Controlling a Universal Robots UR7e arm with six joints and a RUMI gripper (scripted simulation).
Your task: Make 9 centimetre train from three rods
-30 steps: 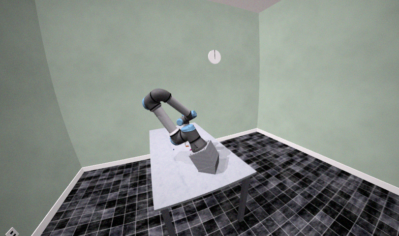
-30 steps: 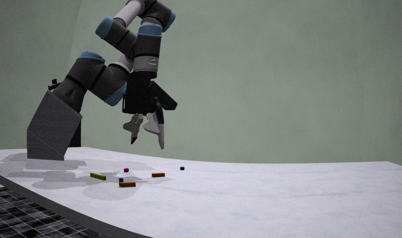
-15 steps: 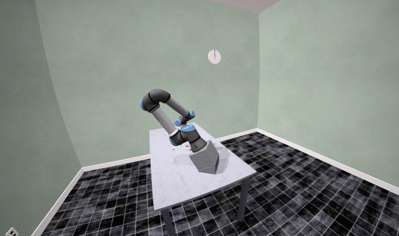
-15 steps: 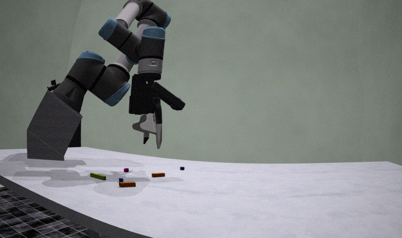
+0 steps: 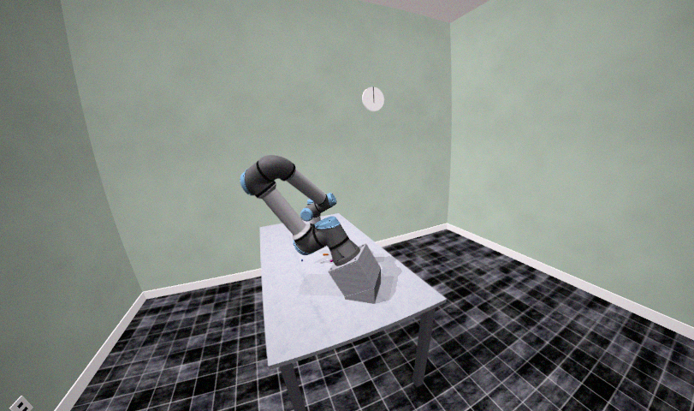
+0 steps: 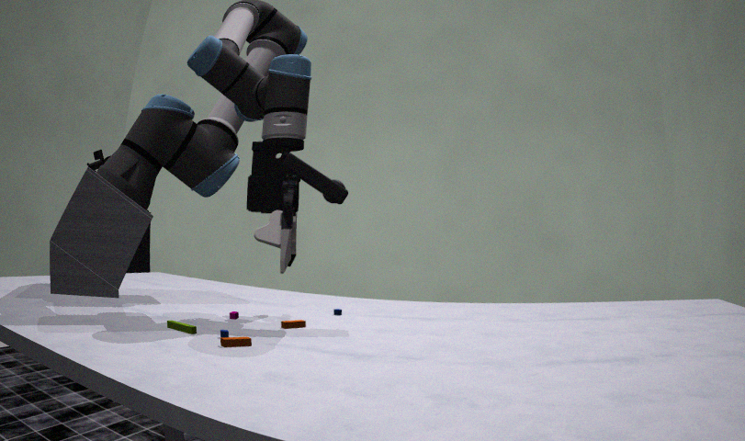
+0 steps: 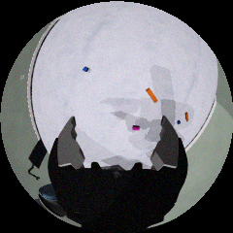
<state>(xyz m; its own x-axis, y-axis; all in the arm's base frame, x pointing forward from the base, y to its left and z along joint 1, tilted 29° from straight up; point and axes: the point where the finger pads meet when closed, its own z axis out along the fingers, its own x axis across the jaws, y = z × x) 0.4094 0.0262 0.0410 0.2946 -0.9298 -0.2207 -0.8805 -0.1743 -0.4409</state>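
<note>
Take the magenta rod [image 5: 331, 261] [image 6: 233, 315] [image 7: 136, 127] as your landmark on the bench [image 5: 289, 325] [image 6: 474, 377] [image 7: 116, 39]. Your tool [image 6: 287, 268] [image 7: 117, 116] is above the bench, its fingers spread wide with nothing between them. In the exterior view you see its tips higher than the magenta rod and to the right of it.

From that same side, the lime rod [image 6: 181, 326] lies left of the magenta one and nearer you. The front orange rod [image 6: 236, 342] [image 7: 186, 116] is also nearer you than the landmark, with a small blue rod [image 6: 224, 333] [image 7: 179, 122] close by it. The second orange rod [image 5: 325, 254] [image 6: 293, 323] [image 7: 151, 95] sits to the landmark's right, and the other blue rod [image 5: 301, 259] [image 6: 337, 311] [image 7: 85, 69] lies farther right, well apart from it. The grey pedestal [image 5: 360, 293] [image 6: 64, 273] stands left of the landmark and behind it.
</note>
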